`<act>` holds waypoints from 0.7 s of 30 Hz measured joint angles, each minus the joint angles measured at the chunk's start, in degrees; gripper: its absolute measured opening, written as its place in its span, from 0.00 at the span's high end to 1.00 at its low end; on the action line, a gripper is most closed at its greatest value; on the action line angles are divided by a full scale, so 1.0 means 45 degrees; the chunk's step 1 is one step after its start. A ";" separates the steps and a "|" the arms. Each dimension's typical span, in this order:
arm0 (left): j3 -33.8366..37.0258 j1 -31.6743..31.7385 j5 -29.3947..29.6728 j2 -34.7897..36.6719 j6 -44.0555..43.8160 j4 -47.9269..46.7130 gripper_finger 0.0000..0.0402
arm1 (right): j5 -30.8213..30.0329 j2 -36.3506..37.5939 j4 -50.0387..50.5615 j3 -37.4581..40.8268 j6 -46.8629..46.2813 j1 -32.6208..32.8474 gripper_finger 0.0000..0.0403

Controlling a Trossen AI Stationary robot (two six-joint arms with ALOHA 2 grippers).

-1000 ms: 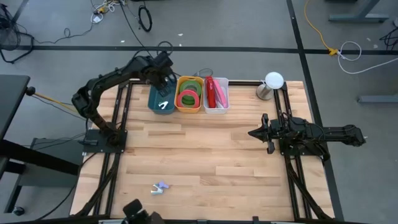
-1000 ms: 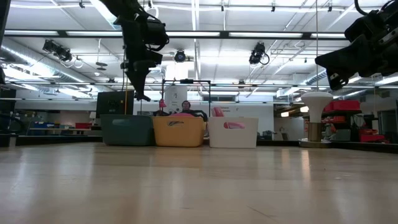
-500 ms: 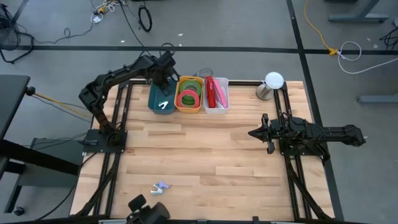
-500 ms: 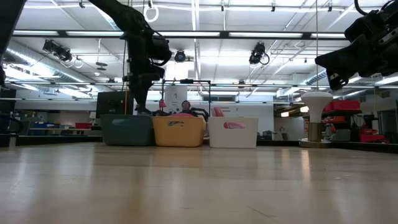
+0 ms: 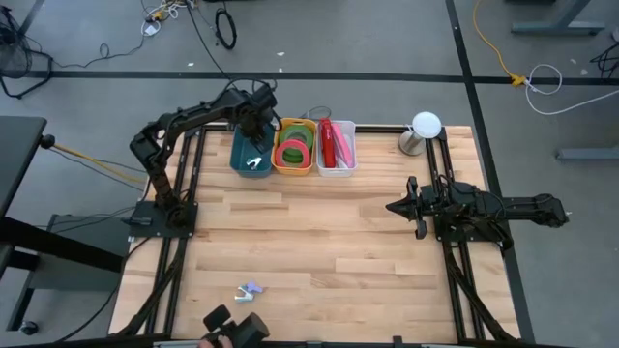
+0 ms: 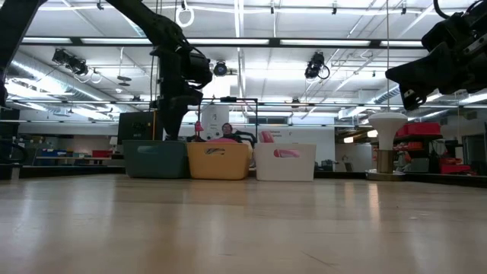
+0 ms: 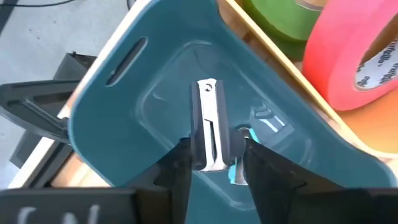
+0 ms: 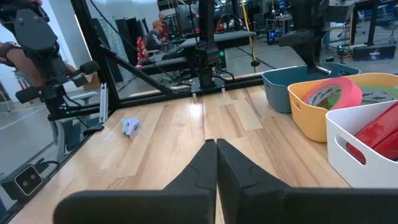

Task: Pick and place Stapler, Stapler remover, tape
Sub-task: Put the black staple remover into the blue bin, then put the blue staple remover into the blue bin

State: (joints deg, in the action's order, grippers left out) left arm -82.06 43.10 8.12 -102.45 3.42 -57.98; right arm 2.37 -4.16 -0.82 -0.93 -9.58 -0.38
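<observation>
Three bins in a row at the worktop's (image 5: 329, 242) far edge; tape (image 5: 293, 150) fills the middle bin (image 5: 294, 169) (staple remover (image 5: 255, 164) in its left neighbour (image 5: 250, 172)).

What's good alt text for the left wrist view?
The left claw hangs over a teal bin, its fingers holding a silver staple remover. Green tape and pink tape fill the neighbouring yellow bin.

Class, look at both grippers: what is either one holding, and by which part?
The left one holds a staple remover between its fingertips. The left gripper hangs over the teal bin, where another staple remover lies on its bottom; the right gripper is shut on nothing.
</observation>
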 joint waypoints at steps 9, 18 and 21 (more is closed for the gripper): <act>0.0000 -0.0069 -0.0102 0.0000 -0.0715 -0.0453 0.29 | 0.0002 0.0003 0.0000 0.0000 0.0000 0.0001 0.98; -0.0005 -0.0242 -0.0189 0.0764 -0.1013 -0.2198 0.16 | 0.0005 0.0004 0.0000 0.0000 0.0000 -0.0001 0.98; -0.0005 -0.0603 -0.0213 0.1447 -0.1049 -0.2873 0.17 | 0.0005 0.0004 0.0000 0.0000 0.0000 -0.0001 0.98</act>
State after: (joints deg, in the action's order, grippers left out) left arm -82.08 40.39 7.16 -95.94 -1.30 -70.91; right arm 2.39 -4.14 -0.82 -0.93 -9.58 -0.38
